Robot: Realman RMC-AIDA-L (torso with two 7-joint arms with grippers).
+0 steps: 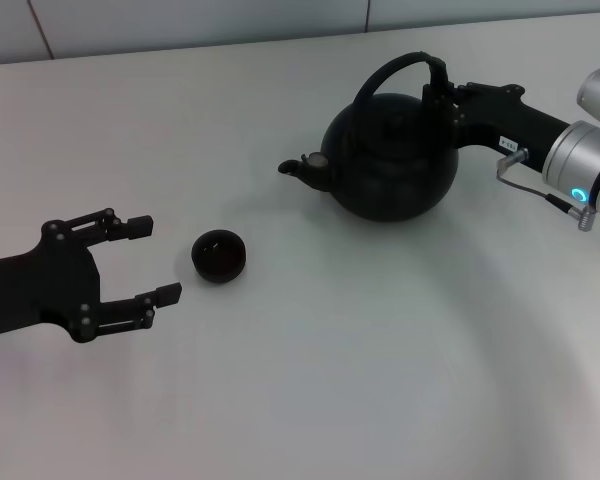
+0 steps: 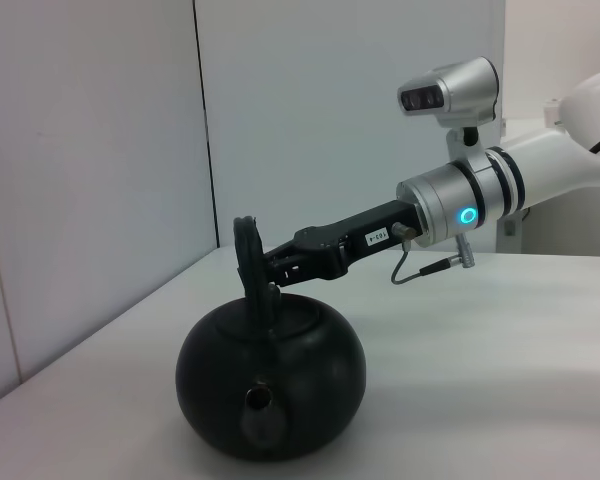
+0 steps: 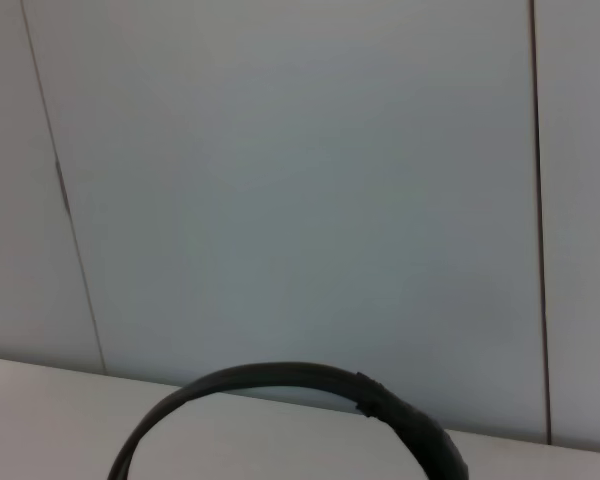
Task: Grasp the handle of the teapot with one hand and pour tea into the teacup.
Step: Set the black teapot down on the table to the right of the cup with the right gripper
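The matte-black teapot (image 1: 390, 160) stands upright on the white table (image 1: 330, 380), right of centre, its spout (image 1: 298, 170) pointing left toward the teacup (image 1: 218, 255). The small dark teacup sits on the table a spout's reach to the lower left. My right gripper (image 1: 440, 95) comes in from the right and is shut on the right side of the arched handle (image 1: 385, 72). The left wrist view shows the teapot (image 2: 270, 375), the handle (image 2: 247, 250) and the right gripper (image 2: 270, 272) on it. The handle's arc shows in the right wrist view (image 3: 280, 377). My left gripper (image 1: 160, 260) is open, just left of the teacup.
Grey wall panels (image 1: 180, 20) rise behind the table's far edge. The right arm's wrist camera and white links show in the left wrist view. Bare tabletop lies in front of the teapot and teacup.
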